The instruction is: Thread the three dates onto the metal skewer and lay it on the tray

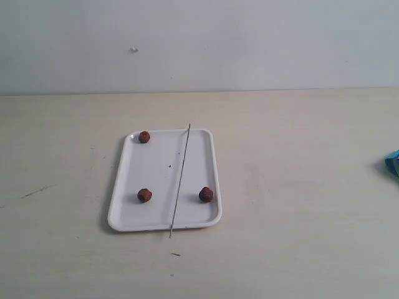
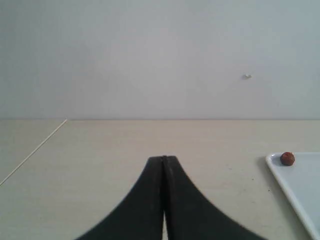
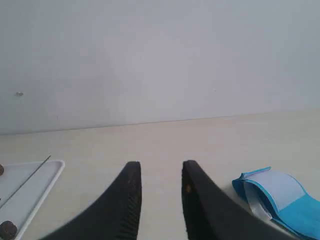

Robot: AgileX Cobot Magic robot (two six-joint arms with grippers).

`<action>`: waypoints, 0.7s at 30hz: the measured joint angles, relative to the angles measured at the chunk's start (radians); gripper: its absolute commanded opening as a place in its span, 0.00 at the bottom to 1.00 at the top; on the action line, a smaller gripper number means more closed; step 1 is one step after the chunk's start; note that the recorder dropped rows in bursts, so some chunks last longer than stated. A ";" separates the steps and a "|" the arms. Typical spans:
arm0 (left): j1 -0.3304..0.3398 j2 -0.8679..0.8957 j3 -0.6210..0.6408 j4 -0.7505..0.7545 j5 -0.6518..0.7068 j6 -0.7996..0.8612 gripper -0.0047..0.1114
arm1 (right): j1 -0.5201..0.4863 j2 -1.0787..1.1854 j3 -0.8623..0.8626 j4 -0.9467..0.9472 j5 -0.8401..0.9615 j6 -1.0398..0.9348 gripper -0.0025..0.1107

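Observation:
The white tray (image 1: 124,187) lies mid-table. Three dates rest on it: one at the far left corner (image 1: 144,137), one near left (image 1: 144,195), one near right (image 1: 206,194). The metal skewer (image 1: 181,177) lies lengthwise across the tray, both ends overhanging the rim. Neither gripper shows in the exterior view. My left gripper (image 2: 163,159) is shut and empty, over bare table left of the tray (image 2: 295,190), with one date (image 2: 287,158) in sight. My right gripper (image 3: 161,166) is open and empty, right of the tray (image 3: 35,192); the skewer (image 3: 30,178) and a date (image 3: 7,229) show there.
A blue and white folded object (image 1: 393,163) lies at the table's right edge, also close beside my right gripper as the blue object (image 3: 280,197). A pale wall stands behind the table. A seam line (image 2: 32,152) crosses the table far left.

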 measured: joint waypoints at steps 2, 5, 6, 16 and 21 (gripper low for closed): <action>0.000 0.000 0.000 0.000 0.000 0.000 0.04 | 0.000 0.000 0.000 0.000 0.000 0.000 0.27; 0.000 0.000 0.000 0.000 0.000 0.000 0.04 | 0.000 0.000 0.000 0.000 -0.025 0.002 0.27; 0.000 0.000 0.000 0.000 0.000 0.000 0.04 | 0.000 0.000 0.000 0.000 -0.055 0.004 0.27; 0.000 0.000 0.000 0.000 0.000 0.000 0.04 | 0.000 -0.001 0.000 0.204 -0.592 0.328 0.27; 0.000 0.000 0.000 0.000 0.000 0.000 0.04 | 0.000 -0.001 0.000 0.223 -0.721 0.495 0.27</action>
